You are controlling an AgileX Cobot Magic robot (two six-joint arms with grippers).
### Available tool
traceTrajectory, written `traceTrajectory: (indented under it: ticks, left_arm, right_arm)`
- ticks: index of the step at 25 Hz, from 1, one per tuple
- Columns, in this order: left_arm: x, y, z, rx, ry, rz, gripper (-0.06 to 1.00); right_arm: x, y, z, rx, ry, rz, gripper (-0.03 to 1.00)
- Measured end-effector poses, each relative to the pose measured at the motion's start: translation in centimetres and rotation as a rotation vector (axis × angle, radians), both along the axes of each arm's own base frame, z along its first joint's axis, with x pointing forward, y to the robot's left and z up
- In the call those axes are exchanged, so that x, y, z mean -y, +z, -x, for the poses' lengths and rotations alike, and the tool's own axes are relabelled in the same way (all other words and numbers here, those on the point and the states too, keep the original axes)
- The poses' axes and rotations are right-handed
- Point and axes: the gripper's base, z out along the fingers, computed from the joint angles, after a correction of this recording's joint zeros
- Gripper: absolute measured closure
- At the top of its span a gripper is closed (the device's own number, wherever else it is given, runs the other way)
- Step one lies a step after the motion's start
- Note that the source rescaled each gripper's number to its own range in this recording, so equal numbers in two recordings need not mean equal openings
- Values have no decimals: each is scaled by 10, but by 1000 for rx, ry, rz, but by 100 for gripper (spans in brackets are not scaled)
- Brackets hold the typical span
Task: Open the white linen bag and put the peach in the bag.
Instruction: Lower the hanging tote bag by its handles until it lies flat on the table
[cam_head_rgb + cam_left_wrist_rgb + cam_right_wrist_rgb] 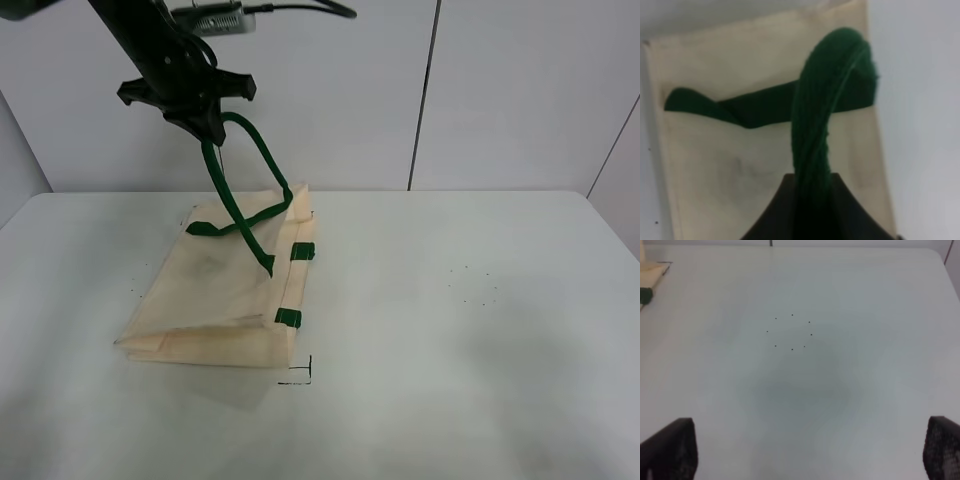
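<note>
White table [480, 330], strap [815, 125] hiding left tool [212, 130] tips

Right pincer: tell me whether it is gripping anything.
No, the right pincer stands wide open above the table, with nothing between its fingers.

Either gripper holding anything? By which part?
Left gripper is shut on the white linen bag, by one green strap handle, well above the cloth. Right gripper is open and empty.

The white table [480, 400] carries the white linen bag [210, 300], a black corner mark [309, 372] just beside it.
</note>
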Motion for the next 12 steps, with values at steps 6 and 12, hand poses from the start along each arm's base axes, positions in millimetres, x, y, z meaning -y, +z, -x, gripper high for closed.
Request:
traceTrajectory:
  ticks: [6,12]
  left_arm:
    - [8,-66,-24,-133,-3,-51,94]
    - [8,-108,-36,-195,-45,-127,94]
  right_arm:
    - [0,0,0,0,0,0,-3]
    - [0,0,0,0,0,0,-3]
